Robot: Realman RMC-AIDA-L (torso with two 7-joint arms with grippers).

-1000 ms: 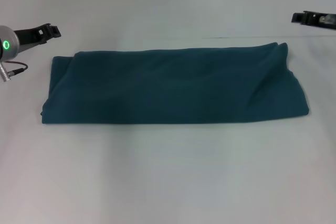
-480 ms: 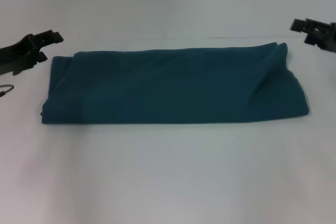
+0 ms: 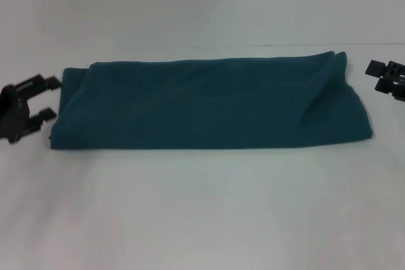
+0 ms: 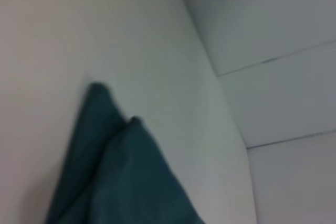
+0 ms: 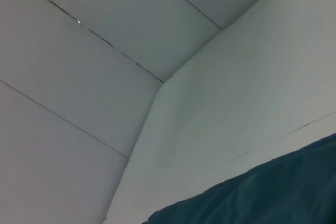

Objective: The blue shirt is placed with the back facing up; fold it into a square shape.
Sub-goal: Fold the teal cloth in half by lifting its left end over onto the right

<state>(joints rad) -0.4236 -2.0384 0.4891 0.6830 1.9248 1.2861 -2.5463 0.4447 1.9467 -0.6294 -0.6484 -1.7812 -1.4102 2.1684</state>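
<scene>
Shirt: the blue shirt (image 3: pixel 209 102) lies mid-table as a long flat band, likely folded lengthwise and needing its ends brought together
Left gripper: the left gripper (image 3: pixel 45 100) sits just beside the band's left end, jaws spread, apparently lined up to take that edge
Right gripper: the right gripper (image 3: pixel 381 75) waits near the right end; its jaws are open
Surface: a plain white table (image 3: pixel 202 207)
Room: pale panelled walls (image 5: pixel 79 103) behind
</scene>
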